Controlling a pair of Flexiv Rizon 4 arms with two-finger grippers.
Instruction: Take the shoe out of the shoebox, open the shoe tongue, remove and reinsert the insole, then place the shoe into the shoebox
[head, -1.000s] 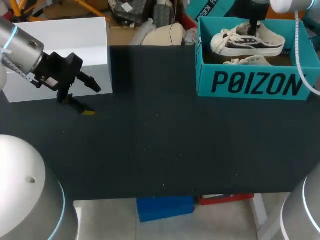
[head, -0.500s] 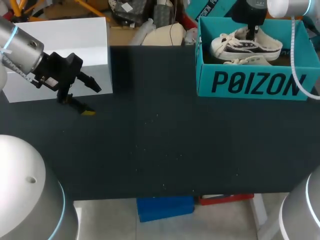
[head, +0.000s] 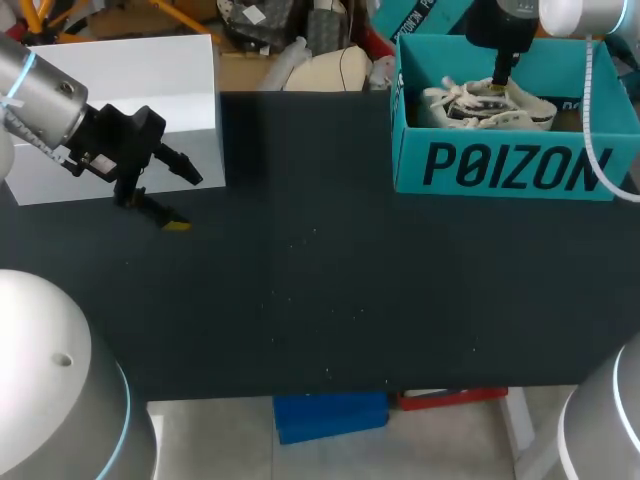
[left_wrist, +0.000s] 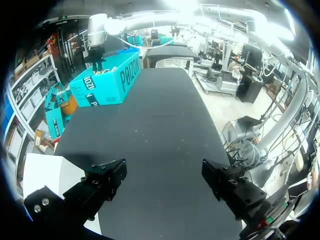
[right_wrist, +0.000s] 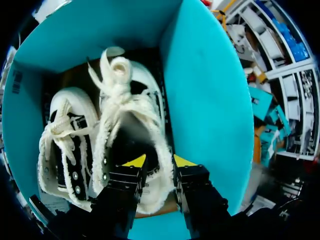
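The teal shoebox (head: 510, 165) stands at the table's far right. Inside it lie two white, fleece-lined shoes side by side. My right gripper (head: 500, 78) hangs down into the box over the nearer-to-wall shoe (right_wrist: 125, 100). Its fingers stand slightly apart astride that shoe's collar, one yellow tip inside the shoe's mouth, the other outside (right_wrist: 159, 161). The second shoe (right_wrist: 65, 145), white with black side panels and white laces, lies beside it. My left gripper (head: 185, 198) is far off at the table's left, wide open and empty (left_wrist: 165, 175).
A white box (head: 120, 90) sits at the back left, right behind my left gripper. The black table top (head: 320, 290) stretches bare between the two arms. The shoebox walls (right_wrist: 200, 90) close in around my right gripper.
The right gripper has come down with the shoe, which now rests in the box beside the other one. Its fingers have parted a little. The left arm has kept still.
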